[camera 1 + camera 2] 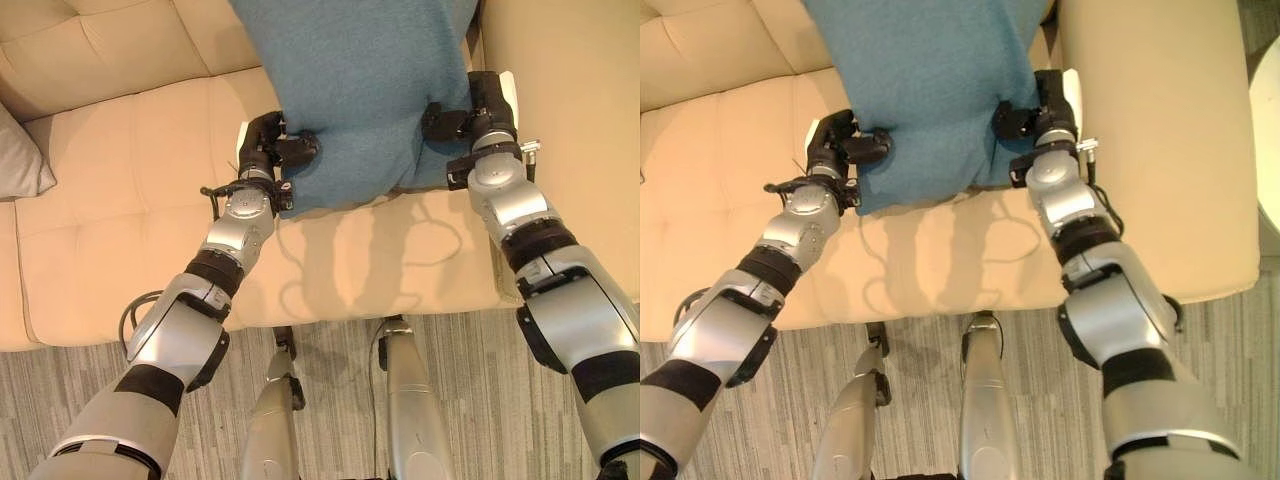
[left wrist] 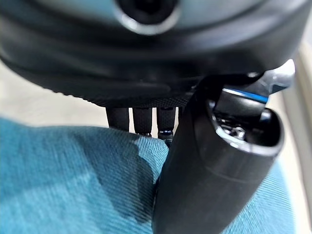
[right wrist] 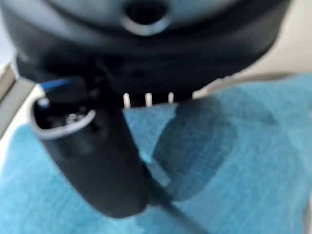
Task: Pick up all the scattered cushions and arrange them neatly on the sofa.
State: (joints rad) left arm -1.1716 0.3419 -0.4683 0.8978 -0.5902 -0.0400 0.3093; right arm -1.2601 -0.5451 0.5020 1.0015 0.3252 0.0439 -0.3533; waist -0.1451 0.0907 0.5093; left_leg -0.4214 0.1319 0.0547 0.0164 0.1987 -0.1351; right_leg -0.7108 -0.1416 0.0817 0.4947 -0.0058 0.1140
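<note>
Over the seat of the cream sofa [image 1: 130,190], a large teal cushion [image 1: 350,90] is held up between both arms, its lower edge hanging just above the seat and casting a shadow there. On the robot's left side, the left robot hand [image 1: 275,145] grips the cushion's lower left corner: the thumb lies across the front of the fabric and the fingers [image 2: 141,122] go behind the edge, pinching the cloth between them, as the left wrist view shows from close up. On the other side, the right robot hand [image 1: 470,115] grips the cushion's lower right edge in the same way, thumb pressed onto the front face and fingers tucked behind the fabric; the right wrist view shows the dark thumb lying on the teal cloth. The cushion hangs roughly upright, its top running out of view past the upper edge. A grey cushion [image 1: 18,160] lies at the far left of the sofa, against the backrest, well apart from both hands. Below the sofa's front edge is a grey, wood-patterned floor [image 1: 330,400].
</note>
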